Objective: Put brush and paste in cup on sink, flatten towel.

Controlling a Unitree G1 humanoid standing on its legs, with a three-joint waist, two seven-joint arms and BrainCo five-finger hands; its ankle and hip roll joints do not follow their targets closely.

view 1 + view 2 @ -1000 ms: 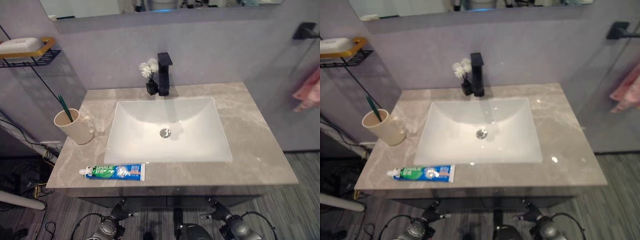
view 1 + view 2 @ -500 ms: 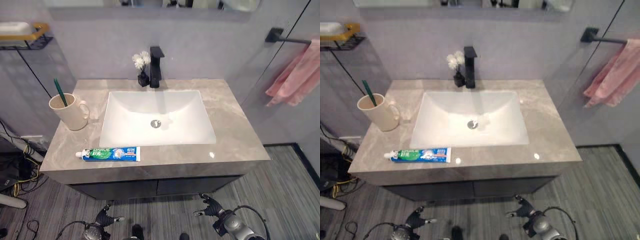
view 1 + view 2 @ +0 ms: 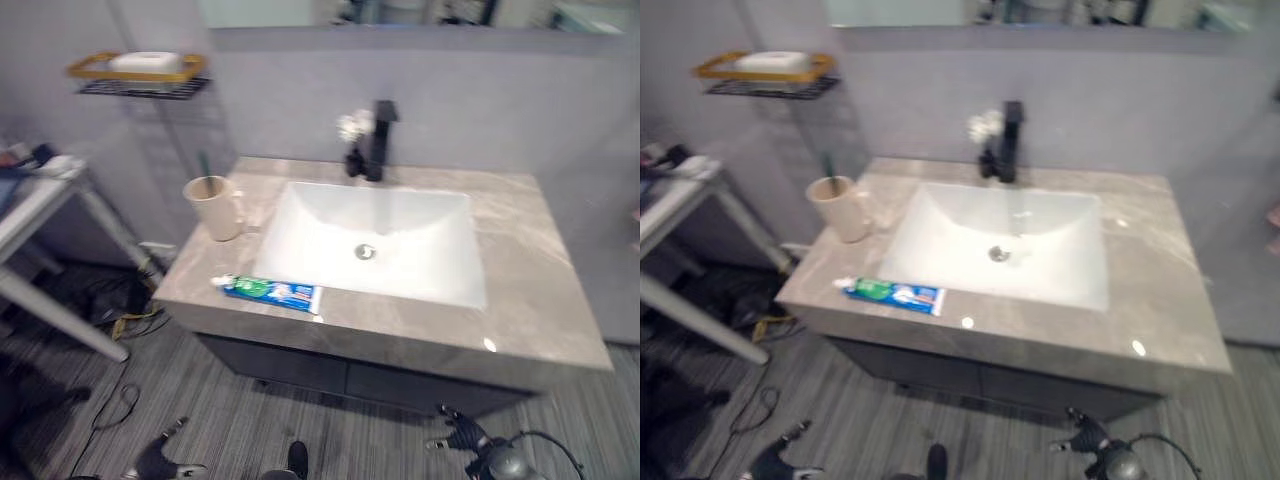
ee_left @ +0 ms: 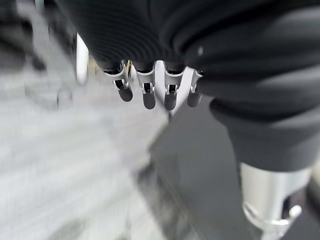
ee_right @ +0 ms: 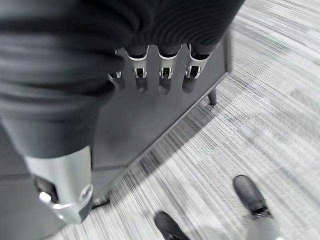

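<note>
Blue-green toothpaste tube [image 3: 268,290] flat at counter [image 3: 520,300] 7 o'clock, near cream mug [image 3: 213,206] holding brush; left hand [image 4: 150,87], right hand [image 5: 160,75] hang low, fingers relaxed, empty.

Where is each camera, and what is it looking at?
Left eye view: on the head, looking down at the sink, cup and toothpaste; the right hand hangs low.
Right eye view: beside it, sharing that same scene.
Left wrist view: on the left wrist, looking past the left hand at the floor.
Right wrist view: on the right wrist, looking past that hand at the dark cabinet and floor.
</note>
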